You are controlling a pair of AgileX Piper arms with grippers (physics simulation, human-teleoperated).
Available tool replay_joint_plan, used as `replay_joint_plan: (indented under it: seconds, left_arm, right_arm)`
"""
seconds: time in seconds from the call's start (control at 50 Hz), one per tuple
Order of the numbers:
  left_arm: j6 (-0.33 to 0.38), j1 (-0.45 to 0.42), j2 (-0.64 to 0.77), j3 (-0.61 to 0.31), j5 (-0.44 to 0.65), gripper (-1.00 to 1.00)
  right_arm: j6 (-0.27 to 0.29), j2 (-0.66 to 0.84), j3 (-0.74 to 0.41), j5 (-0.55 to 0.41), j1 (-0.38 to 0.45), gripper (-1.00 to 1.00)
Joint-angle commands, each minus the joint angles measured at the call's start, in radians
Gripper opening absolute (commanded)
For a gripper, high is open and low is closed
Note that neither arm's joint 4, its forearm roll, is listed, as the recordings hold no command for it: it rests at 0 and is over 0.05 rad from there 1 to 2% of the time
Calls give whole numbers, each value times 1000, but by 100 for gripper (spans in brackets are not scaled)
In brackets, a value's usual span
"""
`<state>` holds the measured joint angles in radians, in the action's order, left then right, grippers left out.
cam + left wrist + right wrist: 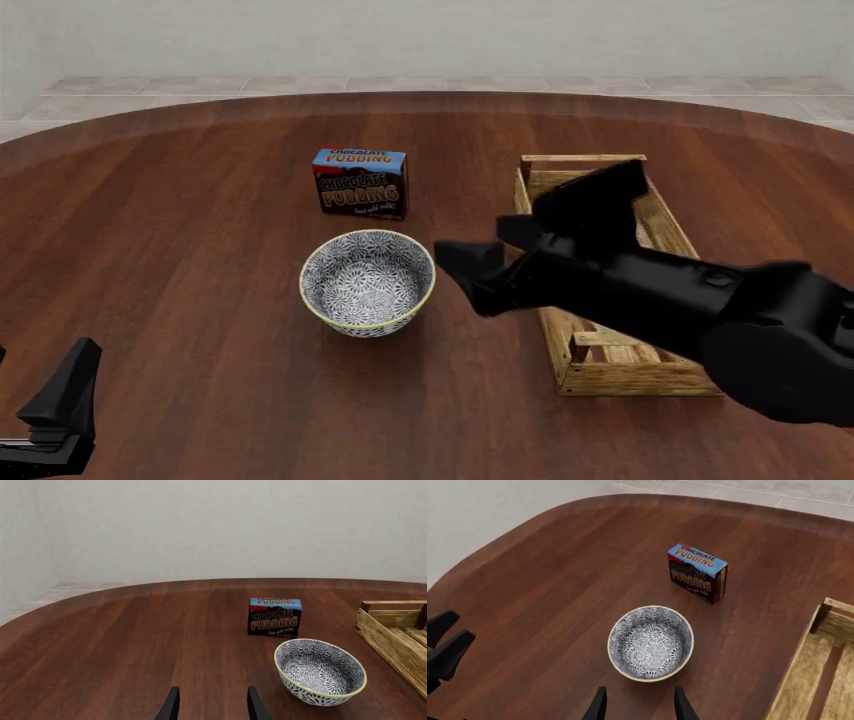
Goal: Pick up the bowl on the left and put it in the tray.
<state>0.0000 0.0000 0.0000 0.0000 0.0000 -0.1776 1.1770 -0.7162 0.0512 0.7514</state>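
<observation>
We see the bowl (367, 281) upright on the table (200, 230): round, deep, white with dense black floral pattern inside and out, pale yellowish rim. It sits just ahead of the right gripper (467, 272), whose fingers are spread with nothing between them, not touching it. The tray (583, 368), a light-wood slatted crate, lies under the right arm, apart from the bowl. A chocolate pudding box (360, 183) stands beyond the bowl. The left gripper (212, 705) is well back from the bowl, jaws parted, empty.
</observation>
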Motion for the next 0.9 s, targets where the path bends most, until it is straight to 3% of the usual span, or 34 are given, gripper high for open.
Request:
replay_joint_plan:
  seconds: [0.02, 0.42, 0.9]
  left_arm:
    - [0, 0, 0, 0, 0, 100]
    - [0, 0, 0, 0, 0, 100]
    - [0, 0, 0, 0, 0, 100]
  right_arm:
    - [-10, 43, -40, 11, -9, 100]
    - [-49, 139, -97, 31, -7, 100]
    - [-39, 207, -144, 48, -33, 100]
